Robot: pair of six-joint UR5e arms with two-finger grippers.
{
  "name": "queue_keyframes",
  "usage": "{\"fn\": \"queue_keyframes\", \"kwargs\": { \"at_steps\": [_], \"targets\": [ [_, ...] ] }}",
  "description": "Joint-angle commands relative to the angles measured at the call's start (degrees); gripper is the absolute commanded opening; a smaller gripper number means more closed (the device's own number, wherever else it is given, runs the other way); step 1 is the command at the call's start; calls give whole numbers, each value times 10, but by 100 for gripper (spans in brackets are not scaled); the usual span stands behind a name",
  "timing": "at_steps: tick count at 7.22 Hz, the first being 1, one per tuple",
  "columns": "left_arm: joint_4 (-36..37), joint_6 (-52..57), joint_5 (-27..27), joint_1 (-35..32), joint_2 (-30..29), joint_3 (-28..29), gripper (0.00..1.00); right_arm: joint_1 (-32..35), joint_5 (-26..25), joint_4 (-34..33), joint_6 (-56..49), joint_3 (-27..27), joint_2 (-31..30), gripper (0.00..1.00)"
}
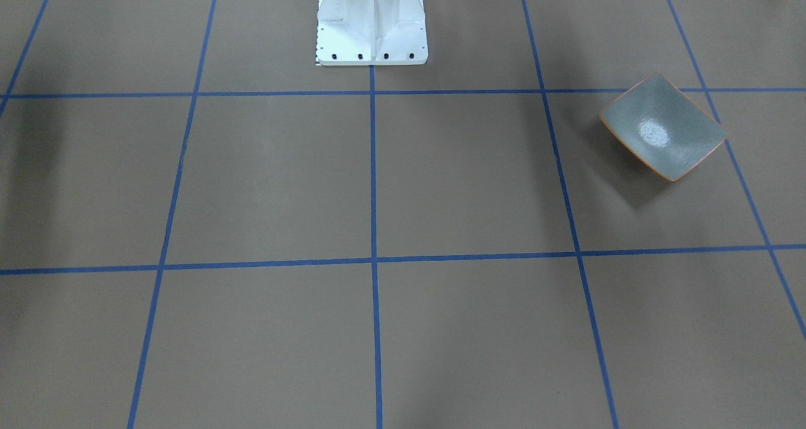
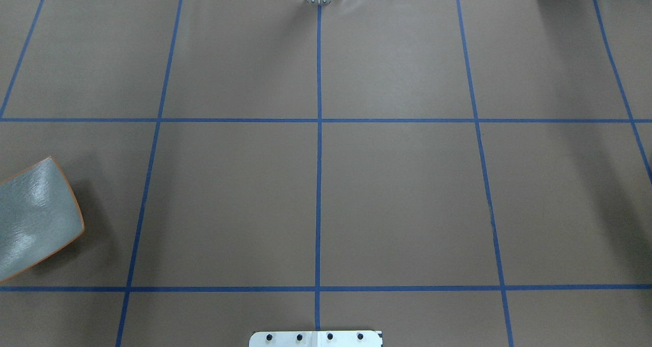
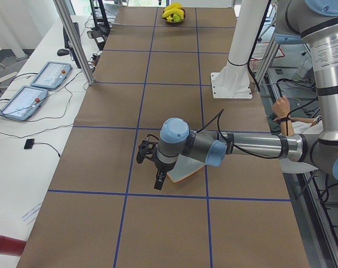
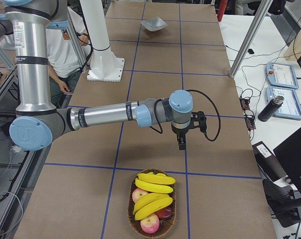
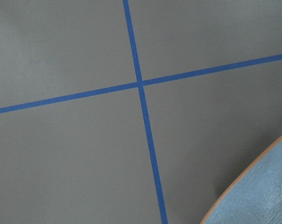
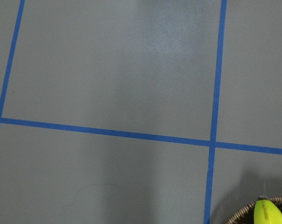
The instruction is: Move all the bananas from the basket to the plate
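The bananas (image 4: 152, 191) lie bright yellow in a woven basket (image 4: 134, 221), on top of red apples, at the table's end on my right. They also show far off in the exterior left view as bananas (image 3: 173, 11). One banana tip (image 6: 266, 213) and the basket rim (image 6: 241, 215) sit at the bottom right of the right wrist view. The square grey-green plate (image 1: 664, 126) (image 2: 30, 214) holds nothing. My left gripper (image 3: 159, 183) hangs beside the plate (image 3: 186, 169); my right gripper (image 4: 182, 144) hangs short of the basket. I cannot tell whether either is open or shut.
A white robot pedestal (image 1: 371, 22) stands at the table's near-robot edge. Blue tape lines grid the brown table (image 2: 397, 199). A person (image 4: 65, 45) sits beside the robot. Tablets (image 3: 23, 100) and cables lie on the side bench.
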Motion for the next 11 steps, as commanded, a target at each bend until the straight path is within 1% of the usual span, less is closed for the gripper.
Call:
{"fn": "queue_keyframes", "kwargs": {
  "at_steps": [1,11],
  "targets": [
    [3,0,-1,0,0,-1,100,0,-2,0,-1,-2,0,100],
    [-2,-1,0,0,0,2,100,0,-9,0,-4,-2,-13,100]
  ]
}}
